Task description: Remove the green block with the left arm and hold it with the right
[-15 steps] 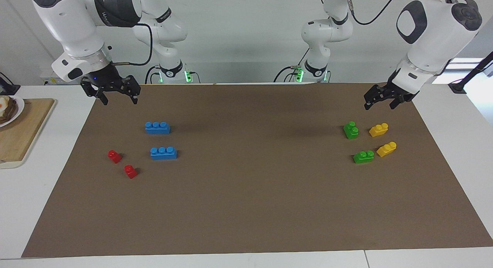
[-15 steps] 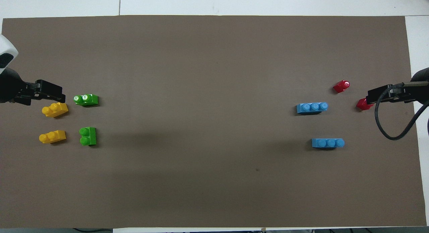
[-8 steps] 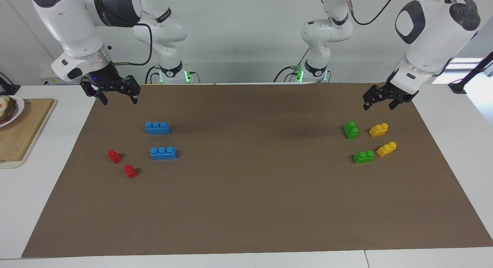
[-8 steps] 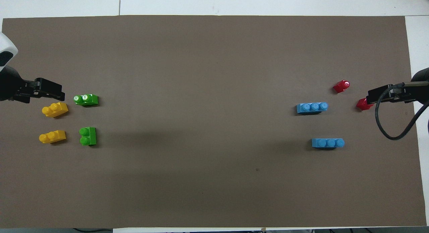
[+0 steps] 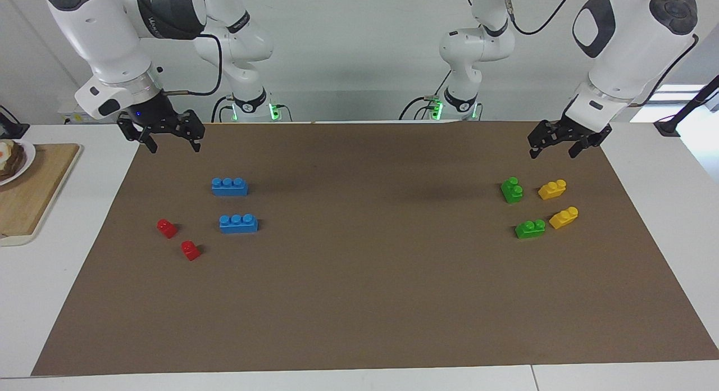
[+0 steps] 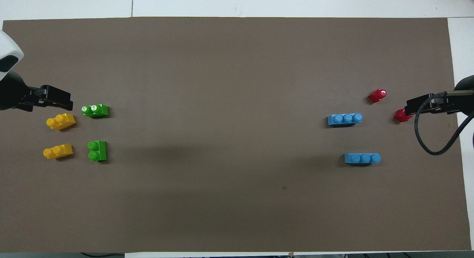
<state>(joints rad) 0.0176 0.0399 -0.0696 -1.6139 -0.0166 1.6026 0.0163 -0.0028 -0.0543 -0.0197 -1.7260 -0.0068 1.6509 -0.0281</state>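
Green blocks [image 5: 512, 189] two, yellow bricks [image 5: 552, 189] two, blue bricks [image 5: 230, 186] two, red bricks [image 5: 167, 228] two; left hand [image 5: 554, 148] and right hand [image 5: 174, 145] both open, empty.

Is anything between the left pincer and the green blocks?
Nothing visible. The left pincer hangs open above the mat, with bare mat between it and the nearer green block. The yellow blocks sit beside the green ones, toward the left arm's end of the table.

No lettering can be read (anywhere here).

table [image 5: 646, 374]: white | brown mat [image 5: 371, 301] on it | cutting board [image 5: 28, 194] at right arm's end
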